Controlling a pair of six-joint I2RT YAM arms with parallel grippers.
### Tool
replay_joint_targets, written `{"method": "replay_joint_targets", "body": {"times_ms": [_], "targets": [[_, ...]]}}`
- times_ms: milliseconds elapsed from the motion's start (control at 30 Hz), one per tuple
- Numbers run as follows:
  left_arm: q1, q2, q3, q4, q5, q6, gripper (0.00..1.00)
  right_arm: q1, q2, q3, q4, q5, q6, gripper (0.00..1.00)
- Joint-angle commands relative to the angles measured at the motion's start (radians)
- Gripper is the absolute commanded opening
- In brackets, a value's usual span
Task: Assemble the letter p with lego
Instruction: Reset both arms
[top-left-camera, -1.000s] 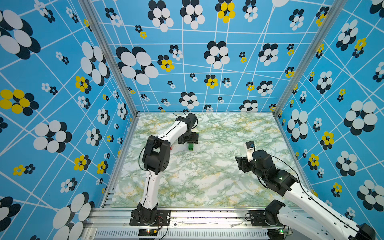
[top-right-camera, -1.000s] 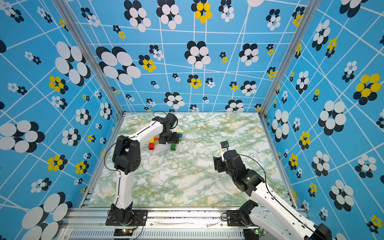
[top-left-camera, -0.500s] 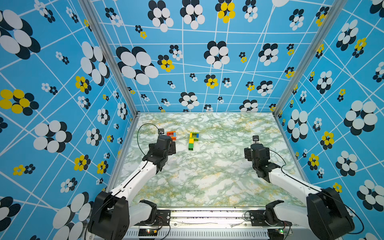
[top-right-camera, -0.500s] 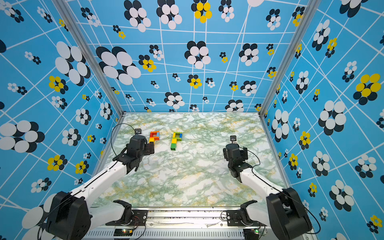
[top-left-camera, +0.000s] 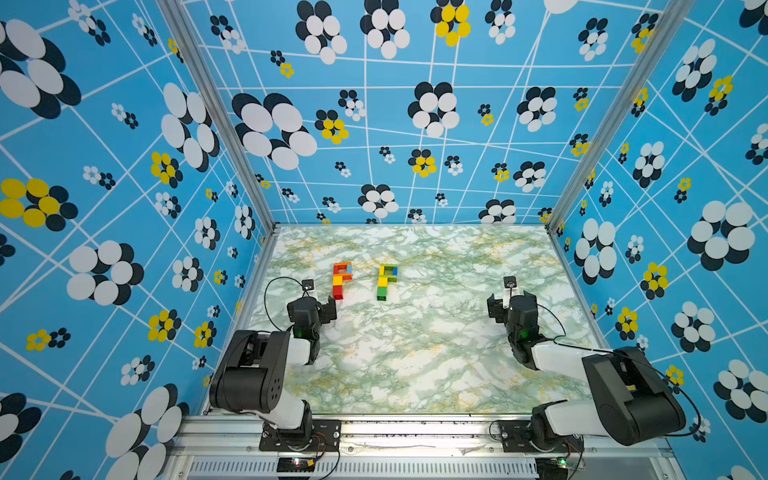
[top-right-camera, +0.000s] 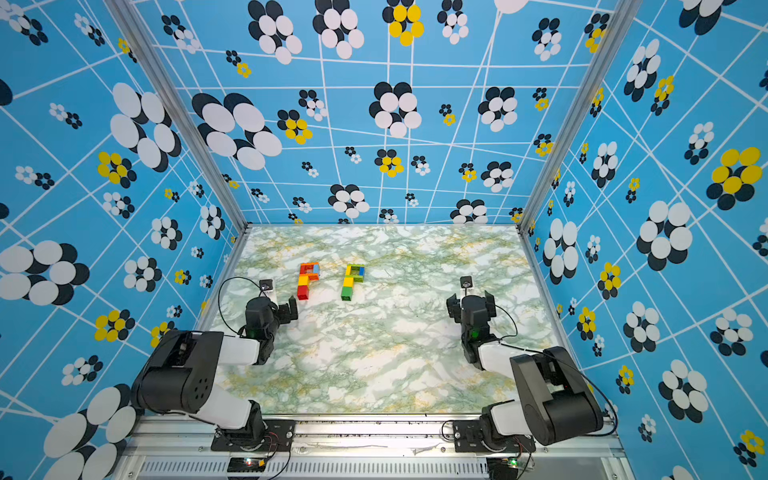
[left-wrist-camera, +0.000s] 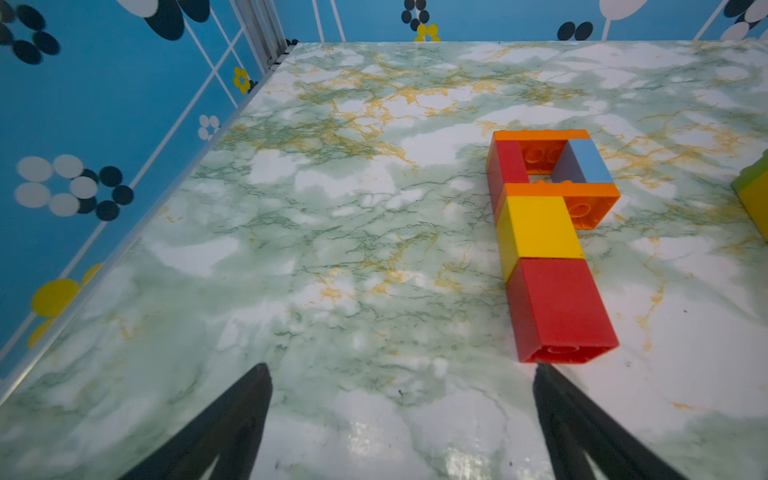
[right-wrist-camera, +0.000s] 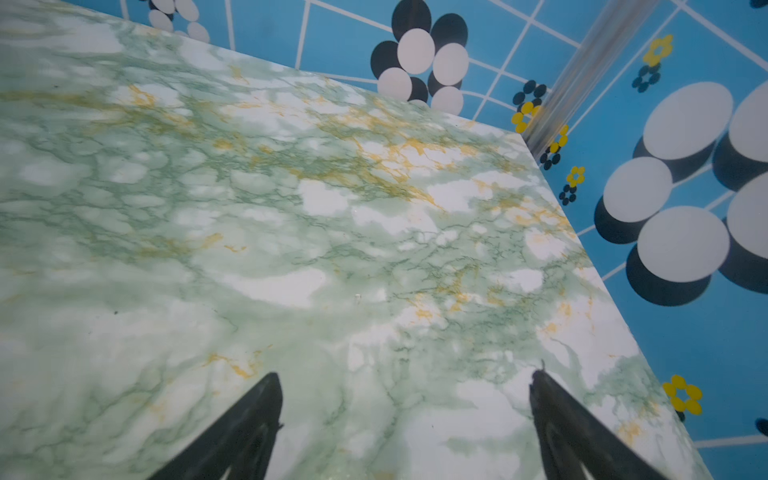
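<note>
Orange-red lego P (top-left-camera: 342, 280) and green-yellow lego P (top-left-camera: 386, 281) lie assembled near the tabletop's (top-left-camera: 415, 365) far-left edge; task judged complete. Left gripper (left-wrist-camera: 401, 370) and right gripper (right-wrist-camera: 405, 376) stand wide, empty.

No readable text, label, brand or number shows anywhere.

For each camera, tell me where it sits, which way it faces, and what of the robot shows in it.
Top views: high at the front, looking down and back at the marble table; both arms, left gripper and right gripper show.
Left wrist: low behind the open left gripper, facing the red-orange P.
Right wrist: behind the open right gripper, facing bare table and wall.
Shared: both top views show the red-orange P and green-yellow P.
</note>
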Motion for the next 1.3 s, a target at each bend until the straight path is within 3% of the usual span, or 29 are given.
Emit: {"method": "replay_joint_targets", "body": {"times_ms": [0,167,333,367,433,533,600,667,767,833,933,1033,1167,1267], "targets": [[0.004,0.007,0.052,0.089,0.131,0.034,0.99,-0.024,0.008,0.042,-0.013,-0.166,-0.028,0.95],[0.006,0.004,0.047,0.091,0.122,0.028,0.99,-0.073,-0.009,0.042,-0.030,-0.283,0.002,0.96],[0.006,0.004,0.011,0.160,0.000,-0.014,0.99,-0.157,0.036,0.014,0.088,-0.409,0.082,0.96],[0.006,0.003,0.002,0.173,-0.006,-0.017,0.99,-0.170,0.062,0.005,0.157,-0.405,0.103,0.96],[0.006,0.002,0.000,0.179,-0.009,-0.017,0.99,-0.199,0.063,0.010,0.120,-0.400,0.134,0.96],[0.005,0.003,0.001,0.177,-0.009,-0.017,0.99,-0.208,0.175,-0.032,0.344,-0.335,0.172,0.99],[0.006,0.004,0.000,0.178,-0.009,-0.017,0.99,-0.215,0.137,0.018,0.180,-0.298,0.192,0.99],[0.006,0.003,0.000,0.178,-0.011,-0.017,0.99,-0.216,0.167,0.005,0.250,-0.264,0.203,0.99],[0.005,0.003,-0.003,0.183,-0.013,-0.018,0.99,-0.203,0.161,-0.066,0.367,-0.103,0.242,0.99],[0.004,0.004,-0.012,0.201,-0.022,-0.020,0.99,-0.203,0.173,-0.114,0.479,-0.059,0.257,0.99],[0.003,0.004,-0.019,0.215,-0.022,-0.020,0.99,-0.197,0.185,-0.134,0.538,-0.131,0.226,0.99],[0.004,0.004,-0.018,0.215,-0.022,-0.020,0.99,-0.195,0.161,-0.093,0.426,-0.283,0.171,0.99],[0.004,0.004,-0.016,0.212,-0.022,-0.020,0.99,-0.193,0.159,-0.055,0.353,-0.252,0.179,0.99],[0.003,0.004,-0.010,0.198,-0.020,-0.020,0.99,-0.187,0.163,-0.066,0.381,-0.157,0.206,0.99]]}}
